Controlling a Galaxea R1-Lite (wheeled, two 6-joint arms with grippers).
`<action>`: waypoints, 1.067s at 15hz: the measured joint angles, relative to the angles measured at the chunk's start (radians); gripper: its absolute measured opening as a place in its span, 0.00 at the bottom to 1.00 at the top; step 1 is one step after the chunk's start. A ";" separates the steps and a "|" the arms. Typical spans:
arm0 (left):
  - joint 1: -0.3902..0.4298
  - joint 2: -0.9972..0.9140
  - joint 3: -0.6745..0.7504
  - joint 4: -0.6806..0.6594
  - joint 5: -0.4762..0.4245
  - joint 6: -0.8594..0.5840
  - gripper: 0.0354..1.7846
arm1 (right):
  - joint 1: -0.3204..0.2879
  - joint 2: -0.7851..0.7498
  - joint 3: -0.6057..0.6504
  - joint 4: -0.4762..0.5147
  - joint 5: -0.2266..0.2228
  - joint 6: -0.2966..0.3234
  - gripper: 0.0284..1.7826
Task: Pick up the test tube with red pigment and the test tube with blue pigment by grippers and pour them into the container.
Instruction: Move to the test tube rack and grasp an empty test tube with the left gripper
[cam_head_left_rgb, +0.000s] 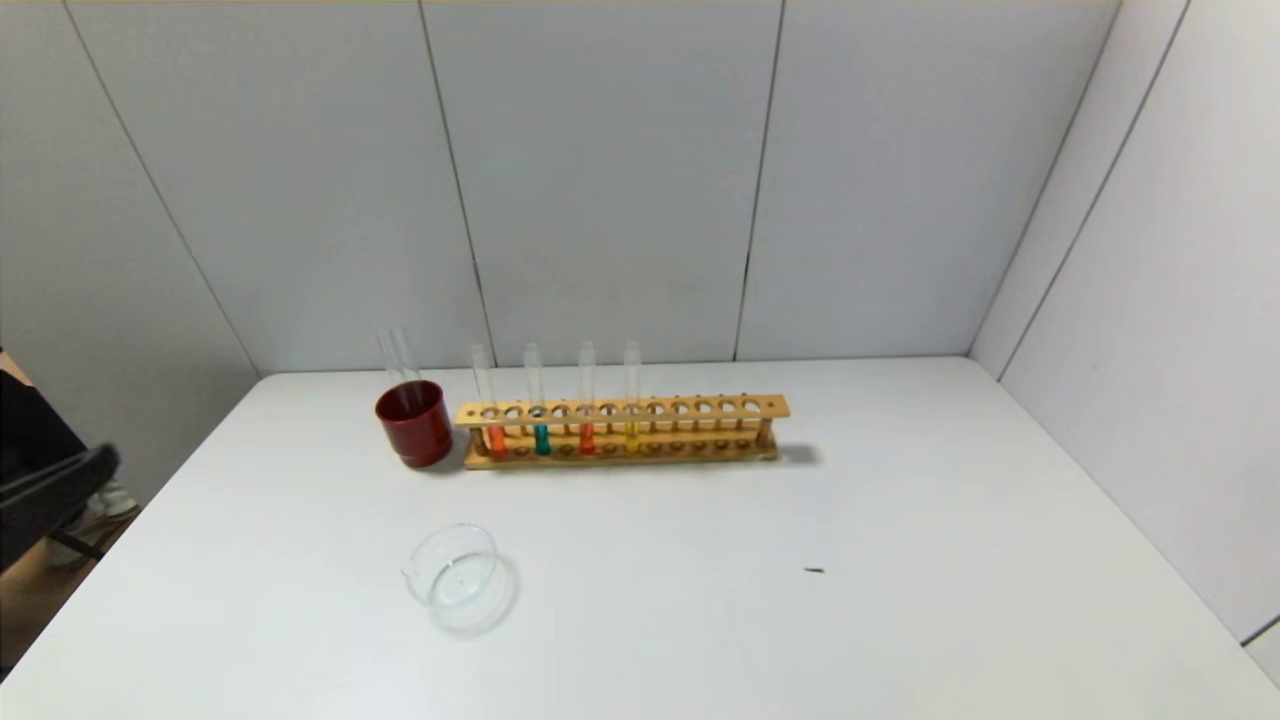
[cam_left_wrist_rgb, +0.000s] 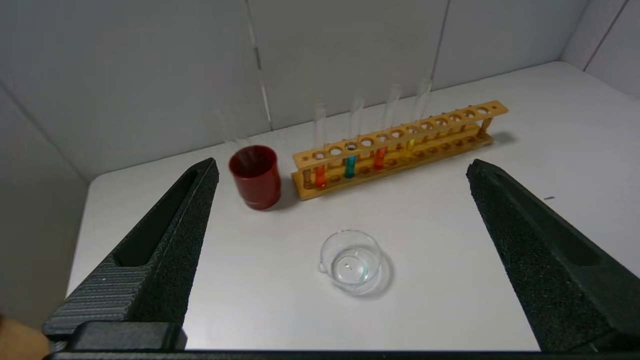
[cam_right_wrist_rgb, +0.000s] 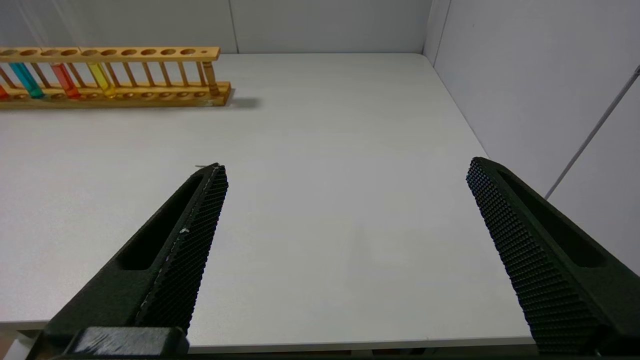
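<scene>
Wooden rack (cam_head_left_rgb: 620, 432) stands across the far side of the white table (cam_head_left_rgb: 900, 600), four tubes upright in its left end; from the head view the test tube with red pigment (cam_head_left_rgb: 493, 415) sits leftmost, the test tube with blue pigment (cam_head_left_rgb: 540, 415) next, the container (cam_head_left_rgb: 455, 575) nearer, left of centre. Left wrist view: the left gripper (cam_left_wrist_rgb: 342, 167) gapes wide, empty, tubes straight ahead beyond the dish and a red cup (cam_left_wrist_rgb: 255, 175). Right wrist view: the right gripper (cam_right_wrist_rgb: 345, 170) is likewise wide and empty, rack well off leftward. I'd judge the left arm nearer.

rack (cam_head_left_rgb: 622, 408) tan wood | cup (cam_head_left_rgb: 414, 424) dark red | table (cam_head_left_rgb: 900, 560) white | claw fingers (cam_left_wrist_rgb: 165, 250) black, textured
</scene>
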 joint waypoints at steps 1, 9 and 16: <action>-0.005 0.088 -0.024 -0.040 -0.016 -0.003 0.98 | 0.000 0.000 0.000 0.000 0.000 0.000 0.98; -0.018 0.768 -0.158 -0.444 -0.052 -0.053 0.98 | 0.000 0.000 0.000 0.000 0.000 0.000 0.98; -0.045 1.109 -0.262 -0.589 -0.050 -0.074 0.98 | 0.000 0.000 0.000 0.000 0.000 0.000 0.98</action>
